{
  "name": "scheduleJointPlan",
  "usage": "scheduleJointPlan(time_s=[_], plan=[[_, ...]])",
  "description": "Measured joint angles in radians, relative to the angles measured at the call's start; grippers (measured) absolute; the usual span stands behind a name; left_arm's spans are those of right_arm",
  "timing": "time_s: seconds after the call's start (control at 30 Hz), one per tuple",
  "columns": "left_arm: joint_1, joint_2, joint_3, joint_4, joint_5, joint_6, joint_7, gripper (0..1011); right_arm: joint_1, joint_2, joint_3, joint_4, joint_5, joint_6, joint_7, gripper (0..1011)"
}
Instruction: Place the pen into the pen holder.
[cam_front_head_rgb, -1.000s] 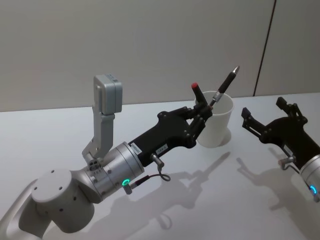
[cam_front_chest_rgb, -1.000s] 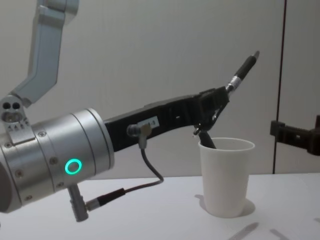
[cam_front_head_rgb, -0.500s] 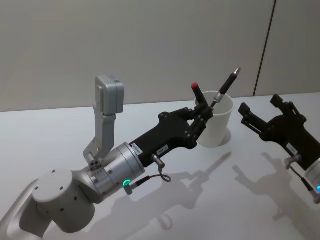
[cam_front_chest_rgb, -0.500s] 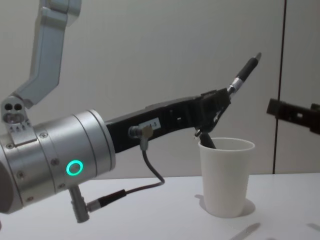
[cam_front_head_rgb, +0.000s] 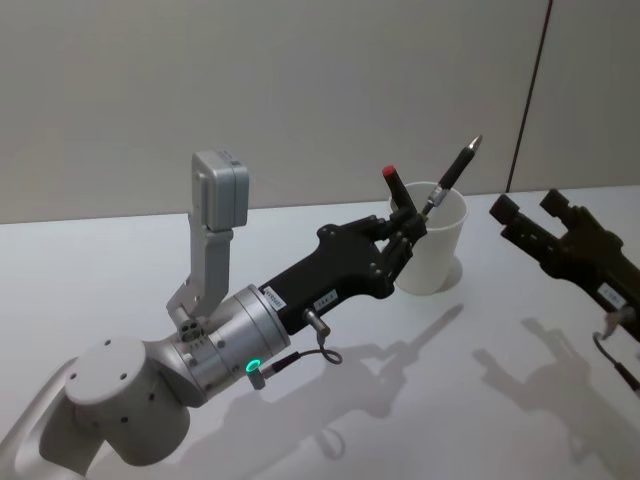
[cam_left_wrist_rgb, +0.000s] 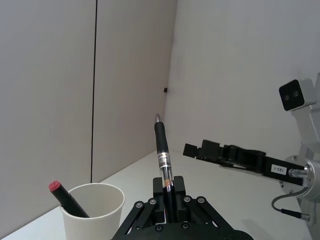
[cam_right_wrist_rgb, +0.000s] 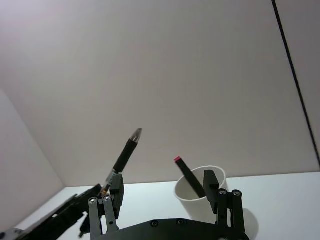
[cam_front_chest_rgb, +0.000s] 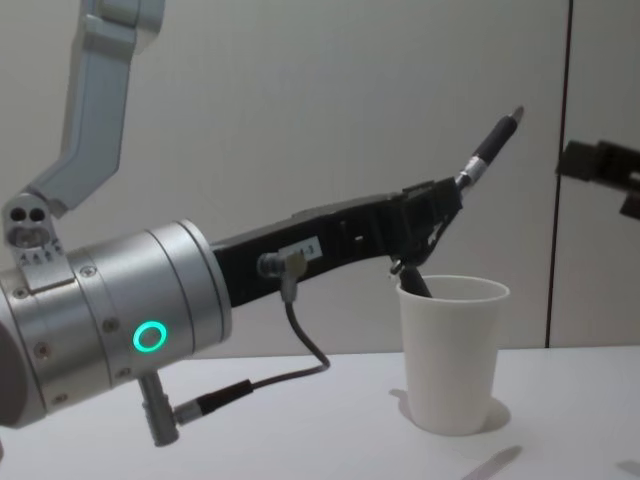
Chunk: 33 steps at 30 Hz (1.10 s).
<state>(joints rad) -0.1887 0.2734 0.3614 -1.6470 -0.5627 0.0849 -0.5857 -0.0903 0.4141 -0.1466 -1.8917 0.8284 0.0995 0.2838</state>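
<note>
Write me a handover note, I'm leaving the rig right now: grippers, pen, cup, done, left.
Left gripper: shut on the pen, held tilted, tip up, at the rim of the cup.
Right gripper: open, empty, raised to the right of the cup.
Cup: upright, a red-capped marker already inside.
Done: pen picked up and brought to the cup.
Left: lower the pen in, let go.

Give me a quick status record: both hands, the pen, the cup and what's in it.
left hand: shut on pen, at the pen holder's left rim
pen: tilted, tip up, not yet in the holder
pen holder: white cup, upright on table
in holder: red-capped pen, leaning
right hand: open, empty, raised to the holder's right
</note>
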Motion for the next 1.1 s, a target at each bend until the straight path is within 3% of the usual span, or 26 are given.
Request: scheduleJointPlan(time_s=[0.13,0.37,0.67,0.87,1.1], plan=[[0.000,0.000,0.000,0.000,0.000,0.000,0.000,129,-0.007,0.013,0.011,-0.009,0.070,0.023,0.016,1002],[0.000,0.000,0.000,0.000,0.000,0.000,0.000,129,-0.016,0.035,0.032,-0.025,0.239,0.085,0.048,1001],[0.000,0.000,0.000,0.000,0.000,0.000,0.000,129,0.002,0.034,0.039,-0.038,0.401,0.142,0.024,1002],[0.000,0.000,0.000,0.000,0.000,0.000,0.000,129,0.027,0.020,0.034,-0.043,0.472,0.162,-0.025,1001],[0.000,0.000,0.000,0.000,0.000,0.000,0.000,129,0.053,0.006,0.023,-0.045,0.510,0.175,-0.075,1002]])
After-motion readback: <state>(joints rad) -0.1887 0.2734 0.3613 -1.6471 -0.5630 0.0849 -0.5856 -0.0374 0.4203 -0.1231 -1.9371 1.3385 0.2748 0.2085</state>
